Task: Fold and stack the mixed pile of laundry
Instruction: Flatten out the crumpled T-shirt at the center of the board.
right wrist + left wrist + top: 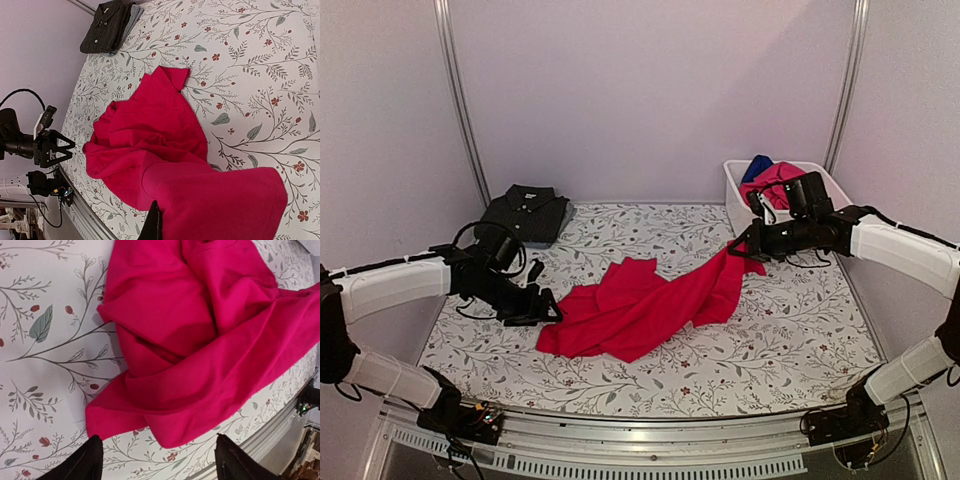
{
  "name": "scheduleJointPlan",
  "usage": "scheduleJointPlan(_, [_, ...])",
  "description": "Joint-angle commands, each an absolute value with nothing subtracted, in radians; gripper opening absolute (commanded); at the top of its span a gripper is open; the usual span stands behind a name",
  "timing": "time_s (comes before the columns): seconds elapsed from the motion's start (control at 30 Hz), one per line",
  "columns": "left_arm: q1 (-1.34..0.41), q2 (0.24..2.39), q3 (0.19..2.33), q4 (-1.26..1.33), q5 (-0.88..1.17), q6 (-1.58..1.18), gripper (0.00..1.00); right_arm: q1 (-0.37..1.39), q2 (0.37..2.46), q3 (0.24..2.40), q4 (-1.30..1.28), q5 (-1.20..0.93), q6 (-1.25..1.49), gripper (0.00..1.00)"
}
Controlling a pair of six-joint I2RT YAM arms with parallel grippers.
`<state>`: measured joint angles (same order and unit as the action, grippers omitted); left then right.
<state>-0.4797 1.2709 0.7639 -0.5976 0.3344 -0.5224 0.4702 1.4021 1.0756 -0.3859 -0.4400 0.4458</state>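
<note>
A red tee (640, 305) lies crumpled across the middle of the floral cloth and stretches up to the right. My right gripper (750, 245) is shut on its right end and holds it lifted; in the right wrist view the tee (165, 150) drapes over the gripper (159, 221), and only one dark finger (154, 225) shows. My left gripper (545, 308) is open at the tee's left edge; its fingertips (92, 450) straddle the near corner of the tee (200, 340) without touching it. A folded dark charcoal polo (525, 213) lies at the back left. A magenta-pink garment (775, 182) and a blue one (757, 165) sit in the tub.
The white plastic tub (735, 205) stands at the back right, just behind my right wrist. The floral leaf-patterned cloth (780, 330) covers the table. A metal rail (650, 430) runs along the near edge. The polo also shows in the right wrist view (107, 22).
</note>
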Motion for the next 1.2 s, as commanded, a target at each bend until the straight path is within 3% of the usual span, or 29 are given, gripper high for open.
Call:
scheduleJointPlan(0.0, [-0.496, 1.304, 0.789, -0.661, 0.193, -0.574, 0.74, 0.445, 1.398, 1.108, -0.414, -0.401, 0.442, 0.00])
scheduleJointPlan(0.13, [-0.486, 1.356, 0.809, -0.749, 0.103, -0.628, 0.64, 0.415, 1.396, 1.146, -0.444, -0.381, 0.422, 0.00])
scheduleJointPlan(0.43, [-0.490, 1.397, 0.750, -0.690, 0.170, -0.657, 0.39, 0.405, 1.423, 1.172, -0.446, -0.396, 0.416, 0.00])
scheduleJointPlan(0.87, [-0.605, 1.537, 0.742, -0.632, 0.163, -0.673, 0.36, 0.403, 1.448, 1.180, -0.444, -0.410, 0.409, 0.00])
scheduleJointPlan(0.97, [-0.606, 1.558, 0.754, -0.590, 0.165, -0.674, 0.27, 0.404, 1.454, 1.184, -0.443, -0.413, 0.404, 0.00])
scheduleJointPlan(1.1, [-0.594, 1.543, 0.811, -0.583, 0.097, -0.657, 0.00, 0.403, 1.454, 1.199, -0.442, -0.410, 0.400, 0.00])
scheduleJointPlan(1.17, [-0.571, 1.515, 0.859, -0.602, 0.067, -0.644, 0.00, 0.401, 1.448, 1.214, -0.440, -0.404, 0.397, 0.00])
